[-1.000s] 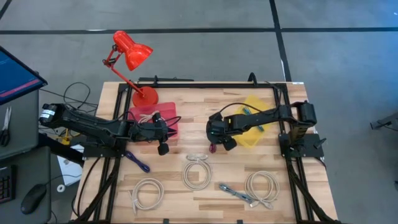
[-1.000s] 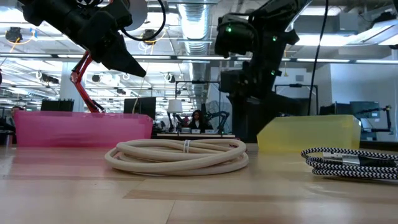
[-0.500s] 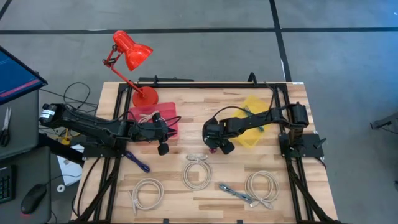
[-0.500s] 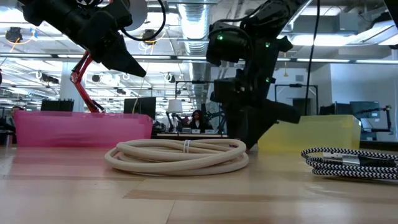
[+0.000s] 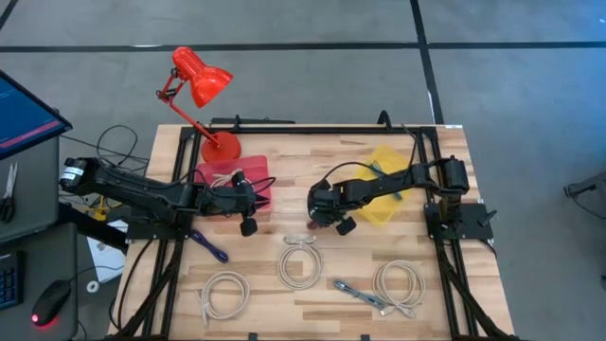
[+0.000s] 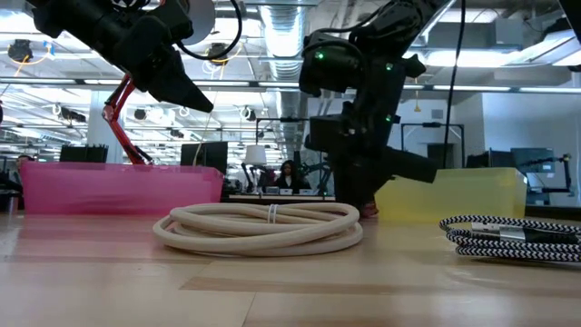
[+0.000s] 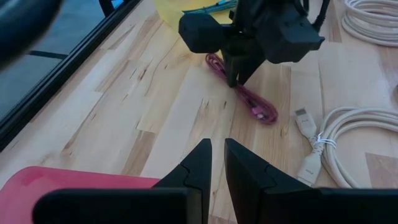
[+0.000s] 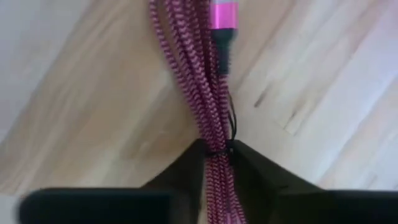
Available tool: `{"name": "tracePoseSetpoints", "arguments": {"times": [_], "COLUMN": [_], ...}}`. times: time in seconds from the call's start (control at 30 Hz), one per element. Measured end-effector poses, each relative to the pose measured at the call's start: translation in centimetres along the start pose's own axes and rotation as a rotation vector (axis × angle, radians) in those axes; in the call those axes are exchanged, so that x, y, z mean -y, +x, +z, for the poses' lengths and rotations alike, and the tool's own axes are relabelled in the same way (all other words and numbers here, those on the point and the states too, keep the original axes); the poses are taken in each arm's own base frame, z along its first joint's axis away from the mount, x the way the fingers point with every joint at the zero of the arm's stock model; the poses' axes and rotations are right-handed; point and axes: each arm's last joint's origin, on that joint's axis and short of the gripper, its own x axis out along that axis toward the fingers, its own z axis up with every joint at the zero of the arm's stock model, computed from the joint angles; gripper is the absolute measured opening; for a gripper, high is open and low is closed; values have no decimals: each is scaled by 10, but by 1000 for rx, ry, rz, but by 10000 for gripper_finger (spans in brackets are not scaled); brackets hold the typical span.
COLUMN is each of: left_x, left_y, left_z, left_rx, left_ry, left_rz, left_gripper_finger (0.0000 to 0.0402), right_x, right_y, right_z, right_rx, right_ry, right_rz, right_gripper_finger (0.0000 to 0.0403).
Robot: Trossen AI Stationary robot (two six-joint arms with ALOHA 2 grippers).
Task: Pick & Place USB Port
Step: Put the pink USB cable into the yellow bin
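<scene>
A bundled pink braided cable with a pink plug lies flat on the wooden table, between the pink bin and the yellow bin. My right gripper stands over it near the table's middle and is shut on it. My left gripper hangs above the table beside the pink bin. Its fingers are nearly together with nothing between them. My right gripper pinches the pink cable bundle between its two fingers, near the bundle's middle, where a thin dark tie wraps it. The fingers come from above, pointing down, and lie across the strands. The bundle rests on the table, its plug end stretching out beyond the fingers.
A cream cable coil lies near the table's middle, with two more coils along the near edge. A striped cable and a purple cable lie there too. A red desk lamp stands at the far left.
My right gripper has come down to the table, onto the pink cable. The cable still lies where it was.
</scene>
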Motion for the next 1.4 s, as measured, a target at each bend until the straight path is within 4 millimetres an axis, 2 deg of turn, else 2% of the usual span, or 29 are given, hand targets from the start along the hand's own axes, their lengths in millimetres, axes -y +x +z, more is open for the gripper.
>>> {"name": "tracePoseSetpoints", "arguments": {"times": [0.07,0.13,0.37,0.67,0.9,1.2,1.4], "left_x": [0,0,0,0,0,0,0], "left_y": [0,0,0,0,0,0,0], "left_z": [0,0,0,0,0,0,0], "left_rx": [0,0,0,0,0,0,0], "left_ry": [0,0,0,0,0,0,0], "left_rz": [0,0,0,0,0,0,0], "left_gripper_finger": [43,43,43,43,43,43,43], "right_x": [1,1,5,24,33,34,27], "right_y": [0,0,-5,-28,-63,-126,-150], "right_z": [0,0,7,25,24,-3,-22], "right_rx": [1,1,32,114,171,102,65], "right_ry": [1,2,39,98,232,410,461], "right_rz": [-5,-11,-28,-89,-173,-357,-431], "right_gripper_finger": [26,12,6,3,1,0,0]}}
